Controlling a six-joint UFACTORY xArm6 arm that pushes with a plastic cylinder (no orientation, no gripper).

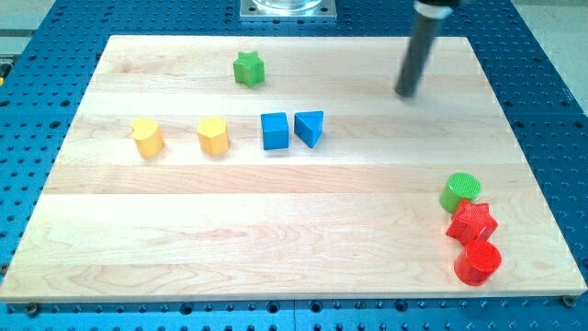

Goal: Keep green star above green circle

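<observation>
The green star [248, 69] sits near the view's top, left of centre, on the wooden board [276, 221]. The green circle [459, 192] stands at the view's right, lower down, touching the red star just below it. My tip [405, 93] is the lower end of a dark rod coming down from the view's top right. It is moving over the board well to the right of the green star and well above the green circle, touching no block.
A red star [471, 222] and a red circle [478, 262] sit below the green circle. A blue cube [275, 131] and a blue triangle [310, 128] are mid-board. A yellow block [147, 138] and a yellow hexagon [212, 136] are at the left.
</observation>
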